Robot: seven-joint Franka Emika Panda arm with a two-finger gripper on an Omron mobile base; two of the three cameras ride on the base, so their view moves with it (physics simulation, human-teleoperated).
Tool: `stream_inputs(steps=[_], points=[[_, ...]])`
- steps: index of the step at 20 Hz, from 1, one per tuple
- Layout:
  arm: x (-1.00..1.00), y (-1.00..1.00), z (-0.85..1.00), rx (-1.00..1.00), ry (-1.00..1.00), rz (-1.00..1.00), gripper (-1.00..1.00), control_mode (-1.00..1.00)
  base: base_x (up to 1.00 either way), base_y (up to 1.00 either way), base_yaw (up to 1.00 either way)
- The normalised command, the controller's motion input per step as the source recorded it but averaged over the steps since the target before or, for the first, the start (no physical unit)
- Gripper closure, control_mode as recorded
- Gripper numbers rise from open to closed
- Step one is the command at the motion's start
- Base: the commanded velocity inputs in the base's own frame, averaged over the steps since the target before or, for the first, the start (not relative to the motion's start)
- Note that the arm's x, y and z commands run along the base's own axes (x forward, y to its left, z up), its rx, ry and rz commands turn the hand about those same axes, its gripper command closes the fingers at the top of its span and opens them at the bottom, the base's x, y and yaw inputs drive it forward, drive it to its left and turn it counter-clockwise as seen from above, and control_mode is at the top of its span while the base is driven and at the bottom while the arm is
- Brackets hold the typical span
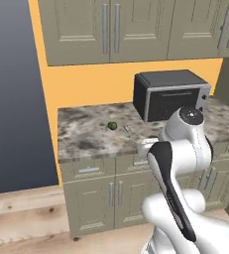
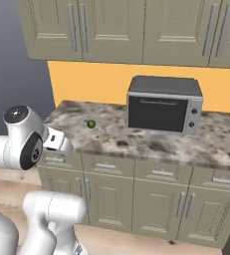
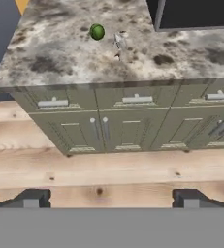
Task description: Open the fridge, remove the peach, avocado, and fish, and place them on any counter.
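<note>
Hand view looks down at the counter (image 3: 60, 68) edge, jaws spread wide, holding nothing.

Pale thing (image 3: 119, 42) just beside the avocado (image 3: 97, 32) too small to identify; toaster oven (image 3: 196, 13) beyond it cropped by frame edge.

avocado (image 2: 91, 124) on counter (image 2: 151, 142), left part | fish (image 2: 102, 130) just beside | toaster oven (image 2: 164, 104) right
</note>
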Motion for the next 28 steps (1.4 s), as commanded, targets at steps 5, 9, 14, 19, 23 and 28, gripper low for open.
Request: stream_inputs(steps=[5,9,14,19,23,28], points=[[0.0,0.0,0.0,0.0,0.0,0.0,-1.0,1.0,-1.0,-0.69,-0.1],[0.0,0.0,0.0,0.0,0.0,0.0,-1.0,1.0,-1.0,-0.96,-0.07],[0.0,0.0,0.0,0.0,0.0,0.0,-1.0,1.0,-0.86,-1.0,0.02],[0.0,0.0,0.0,0.0,0.0,0.0,-1.0,1.0,-0.19,-1.0,0.16],[0.0,0.0,0.0,0.0,0.0,0.0,-1.0,1.0,0.03,-1.0,0.23],[0.0,0.0,0.0,0.0,0.0,0.0,-1.0,1.0,0.0,-1.0,0.22]])
